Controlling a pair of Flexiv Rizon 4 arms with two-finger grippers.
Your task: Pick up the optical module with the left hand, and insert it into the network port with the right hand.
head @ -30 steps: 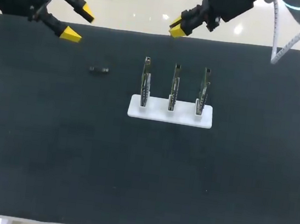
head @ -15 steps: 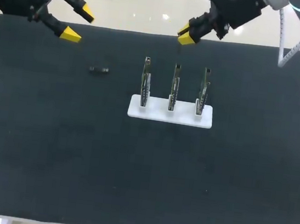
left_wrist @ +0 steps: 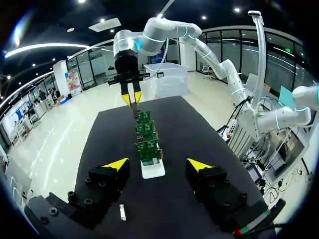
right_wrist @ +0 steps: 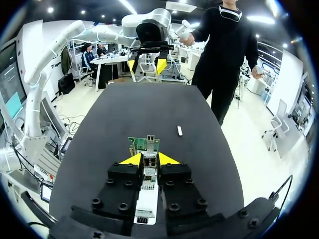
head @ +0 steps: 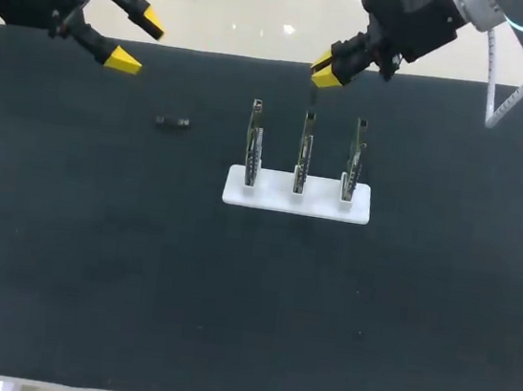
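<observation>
One small dark optical module (head: 173,121) lies on the black mat left of the boards; it also shows under my left gripper (left_wrist: 122,213) and off to the side in the right wrist view (right_wrist: 179,130). My left gripper (head: 135,41) hangs wide open and empty over the table's far left. Three upright circuit boards (head: 304,151) with network ports stand in a white base (head: 296,203). My right gripper (head: 328,72) hovers above and behind the middle board, its fingers close together on a second slim module (left_wrist: 134,110) that sticks out below the tips.
The black mat (head: 248,300) covers the whole table. In front of the white base and to its right lies bare mat. The boards (right_wrist: 144,144) stand directly ahead of my right gripper (right_wrist: 149,159), in a row pointing away from my left gripper (left_wrist: 157,163).
My right gripper has moved right and slightly down, from behind the gap between the left and middle boards to behind the middle board. The left arm and the loose module have not moved.
</observation>
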